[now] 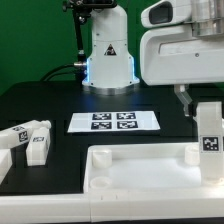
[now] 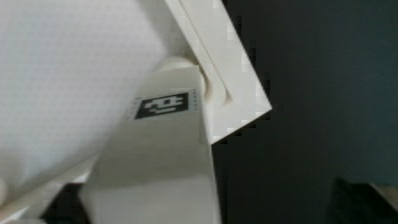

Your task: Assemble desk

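Exterior view shows the desk in pieces on the black table [image 1: 40, 100]. The rimmed desk top [image 1: 140, 172] lies flat at the front. 1 leg [image 1: 207, 135] stands upright at its corner on the exterior view's right, and at least 2 loose legs [image 1: 28, 138] lie close together on the exterior view's left. The marker board [image 1: 114, 121] lies behind the top.

The tool [image 1: 190, 98] hangs just beside the upright leg's head. Only 1 finger [image 1: 184, 100] shows, apart from the leg, but the tool is spread.

Wrist view fills with smooth matte white plastic and a small black-and-white tag [image 2: 164, 103] on a flat leg face. These parts look stiff, light and rather slick, with crisp square edges. A leg's 2 flat opposite faces, near mid-height and clear of the tag, seem the best hold. The wide top is likely better pushed than pinched.
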`<state>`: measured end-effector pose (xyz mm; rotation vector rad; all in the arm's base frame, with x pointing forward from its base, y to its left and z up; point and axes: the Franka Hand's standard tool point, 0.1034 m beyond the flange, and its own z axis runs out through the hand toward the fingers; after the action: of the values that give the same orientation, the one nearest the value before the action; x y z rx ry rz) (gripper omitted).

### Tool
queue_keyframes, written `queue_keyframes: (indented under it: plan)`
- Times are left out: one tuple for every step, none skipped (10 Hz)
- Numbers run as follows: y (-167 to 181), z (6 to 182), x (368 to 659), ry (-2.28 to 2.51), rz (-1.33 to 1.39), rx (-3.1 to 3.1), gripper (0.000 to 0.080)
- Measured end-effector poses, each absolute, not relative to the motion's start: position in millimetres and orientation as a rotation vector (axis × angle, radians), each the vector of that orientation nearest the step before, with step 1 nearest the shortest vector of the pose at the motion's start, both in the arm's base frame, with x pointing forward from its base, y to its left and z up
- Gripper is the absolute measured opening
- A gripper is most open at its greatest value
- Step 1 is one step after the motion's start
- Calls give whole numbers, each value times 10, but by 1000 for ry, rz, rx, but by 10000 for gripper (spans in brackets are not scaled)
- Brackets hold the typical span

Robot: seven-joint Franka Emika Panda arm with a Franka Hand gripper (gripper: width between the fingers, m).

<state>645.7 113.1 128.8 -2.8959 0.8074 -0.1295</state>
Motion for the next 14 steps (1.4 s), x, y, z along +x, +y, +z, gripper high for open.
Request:
queue_keyframes:
  plan:
    - [1130,1288,6457,808,-130,-2896,452]
    - [1126,1286,6456,812,-129,-2895,290]
    - [1119,1286,6457,918,-121,-2860,294]
    - [1121,1284,6453,1043,-110,-2813,294]
    - [1123,1278,6442,1301,-86,-2702,294]
    - [1136,1271,6435,1496,-69,-2598,294]
    - [1173,1266,6433,1703,-56,-2455,294]
    - [1195,1267,6430,1908,-49,-2258,294]
    - [1181,1270,6413,1948,-51,-2211,294]
    - [1187,1272,6414,2009,-40,-2151,294]
    - [1192,1273,6414,2051,-33,-2109,294]
    - [1207,1280,6398,1931,-47,-2235,300]
    - [1243,1301,6390,1760,-74,-2378,300]
    - [1185,1291,6423,1516,-155,-2525,496]
